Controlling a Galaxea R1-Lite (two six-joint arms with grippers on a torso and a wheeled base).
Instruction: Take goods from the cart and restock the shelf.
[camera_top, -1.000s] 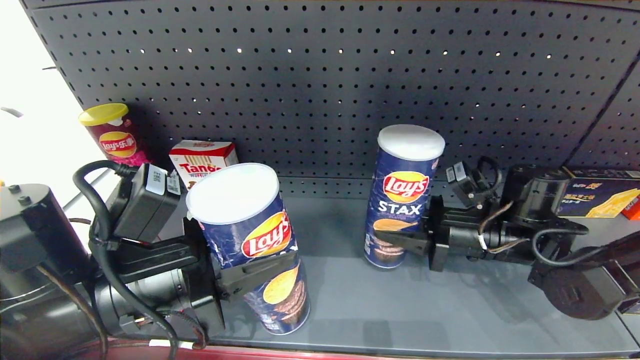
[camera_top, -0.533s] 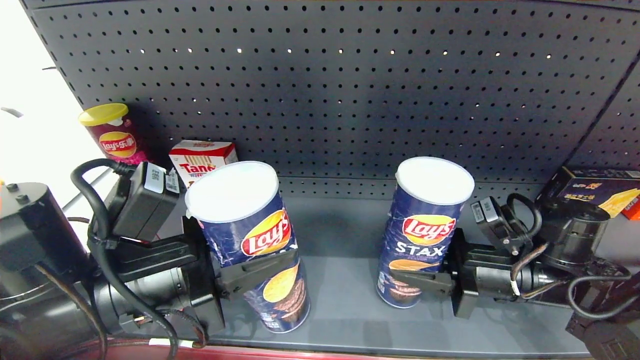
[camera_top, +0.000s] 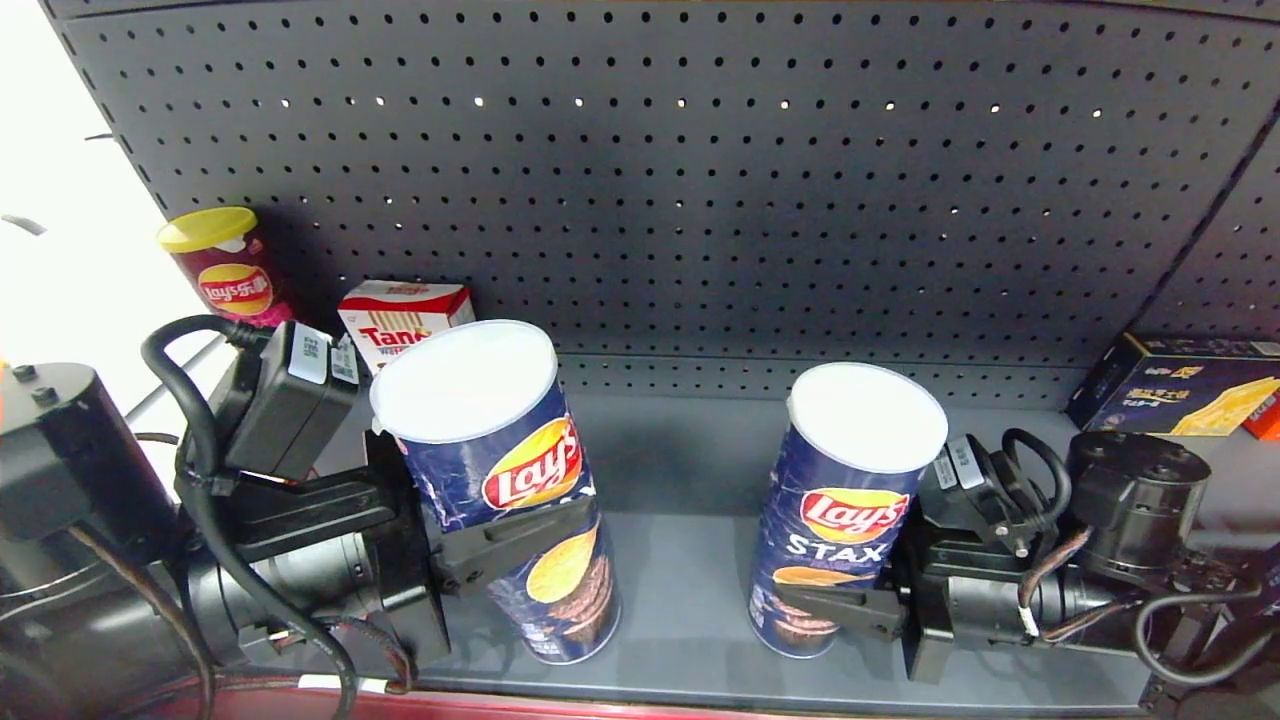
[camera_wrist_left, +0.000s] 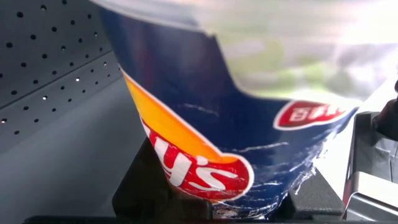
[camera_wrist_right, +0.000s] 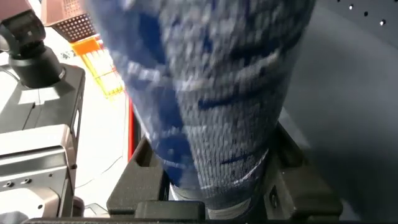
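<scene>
- Chip cans, two of them, both dark blue with white lids, stand over the front part of the grey shelf (camera_top: 680, 600), well apart from each other.
- The left tool (camera_top: 505, 520) is clamped across the middle of the left chip can (camera_top: 490, 450). One black finger crosses the can's front, and the can leans with its lid toward the robot's left.
- In the left wrist view the left chip can (camera_wrist_left: 249, 124) sits close between the tool's dark pads.
- The right tool (camera_top: 820, 585) grips the lower half of the right chip can (camera_top: 850, 500), which is nearly upright near the shelf's front edge.
- In the right wrist view the right chip can (camera_wrist_right: 211, 112) sits between the two black fingers.
- Whether either can's base rests on the shelf cannot be told.
- A perforated dark back panel (camera_top: 650, 180) rises behind the shelf.
- At the back left stand a red can with a yellow lid (camera_top: 225, 265) and, just beside it, a red and white wafer box (camera_top: 405, 315).
- A dark blue box (camera_top: 1180, 385) lies at the back right.
</scene>
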